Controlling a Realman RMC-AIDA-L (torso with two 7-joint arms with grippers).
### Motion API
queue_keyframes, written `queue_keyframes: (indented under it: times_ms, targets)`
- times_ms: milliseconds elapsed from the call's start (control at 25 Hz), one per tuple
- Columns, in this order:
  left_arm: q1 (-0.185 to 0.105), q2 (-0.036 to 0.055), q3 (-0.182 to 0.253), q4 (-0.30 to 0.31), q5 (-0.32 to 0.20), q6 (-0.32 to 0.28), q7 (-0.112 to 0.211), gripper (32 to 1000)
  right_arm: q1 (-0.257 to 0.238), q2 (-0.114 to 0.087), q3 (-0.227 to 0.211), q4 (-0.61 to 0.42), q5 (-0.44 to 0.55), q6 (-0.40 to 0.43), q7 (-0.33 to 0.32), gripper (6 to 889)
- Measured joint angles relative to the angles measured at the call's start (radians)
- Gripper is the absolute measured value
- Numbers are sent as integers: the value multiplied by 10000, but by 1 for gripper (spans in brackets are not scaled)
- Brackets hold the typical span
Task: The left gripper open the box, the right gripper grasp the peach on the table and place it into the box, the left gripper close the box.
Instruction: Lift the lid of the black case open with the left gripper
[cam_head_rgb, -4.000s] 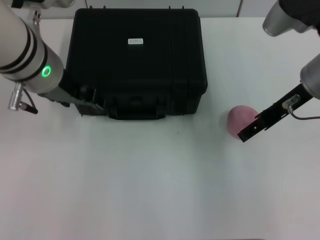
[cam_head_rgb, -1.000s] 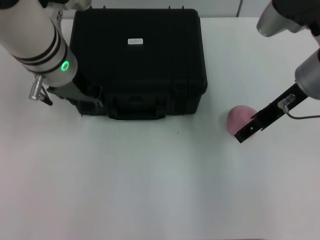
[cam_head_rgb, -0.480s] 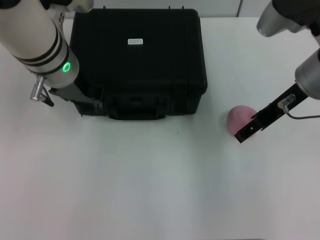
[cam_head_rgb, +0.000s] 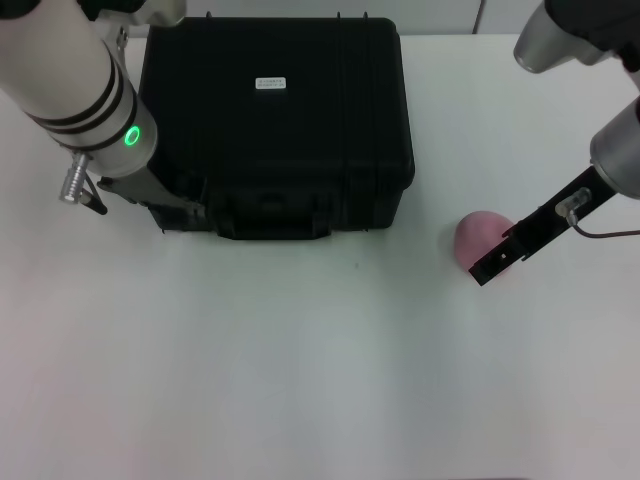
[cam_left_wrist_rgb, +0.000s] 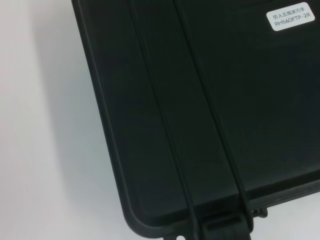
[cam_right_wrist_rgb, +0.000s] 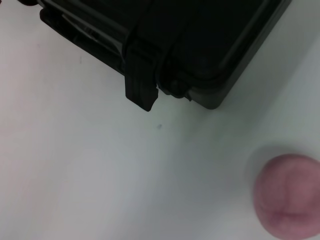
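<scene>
The box (cam_head_rgb: 272, 120) is a black hard plastic case with a ribbed shell; judged from its build, it is stiff, its lid carries real weight, and the lid should be taken at the front edge near the latches, not on the smooth top. It stands closed at the far side of the bench (cam_head_rgb: 300, 380), label (cam_head_rgb: 271, 83) up, handle toward the robot. The left gripper (cam_head_rgb: 178, 207) rests against the front left corner of the box, beside the handle recess; whether its jaws are apart or together cannot be told, since the left wrist view shows only the lid surface and 1 latch strap. The peach (cam_head_rgb: 480, 238) lies on the bench to the right of the box, well apart from it. It looks small, round and light; it is likely soft-skinned and free to roll, so a grip across its widest girth with moderate force is advised. The right gripper (cam_head_rgb: 497, 262) sits low at the right, near side of the peach, touching or just beside it; the state of its jaws cannot be told either. The peach is not lifted.
</scene>
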Motion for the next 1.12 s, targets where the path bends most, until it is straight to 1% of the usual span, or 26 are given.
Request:
queue_keyframes:
  times_ms: [560,920,1120]
  targets:
    - [20,0,0,84,-23,-39,43,383,0,0,49,0,0,0,-47,849]
    - [28,15,-16,460,-82,-213,45,382,0,0,45,6,0,0,-58,848]
    - [31,30,-28,711,-20,-343,31,382,0,0,56,14,-1,0,-72,848]
